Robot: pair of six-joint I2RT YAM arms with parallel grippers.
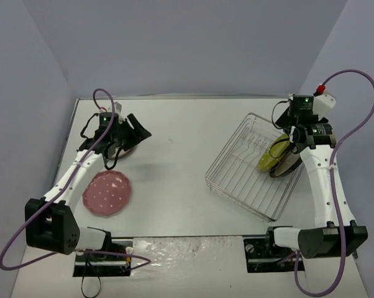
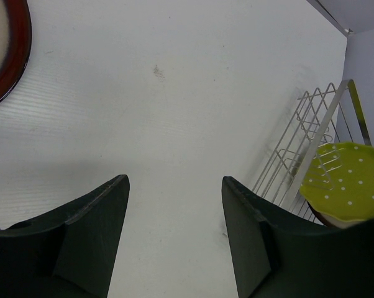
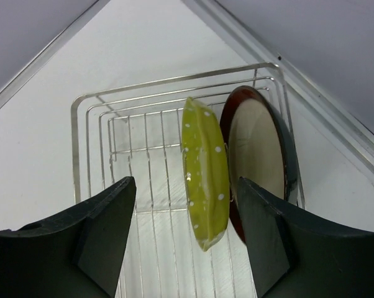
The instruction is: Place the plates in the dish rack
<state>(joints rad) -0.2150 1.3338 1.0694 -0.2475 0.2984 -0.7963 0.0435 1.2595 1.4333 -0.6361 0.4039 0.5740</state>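
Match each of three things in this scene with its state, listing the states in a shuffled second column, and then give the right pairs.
Things:
1. pink plate
2. yellow-green plate
3. left gripper

States:
A. open, holding nothing
B. lying flat on the table
C. standing on edge in the dish rack

Pairs: 1-B, 2-C, 3-A

Yellow-green plate [image 3: 205, 180] and red-rimmed plate [image 3: 261, 149] block the dish rack's [image 3: 106, 112] right end; remainder free.

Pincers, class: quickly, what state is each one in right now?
Left pincer: open, holding nothing.
Right pincer: open, straddling the racked yellow-green plate without gripping it.
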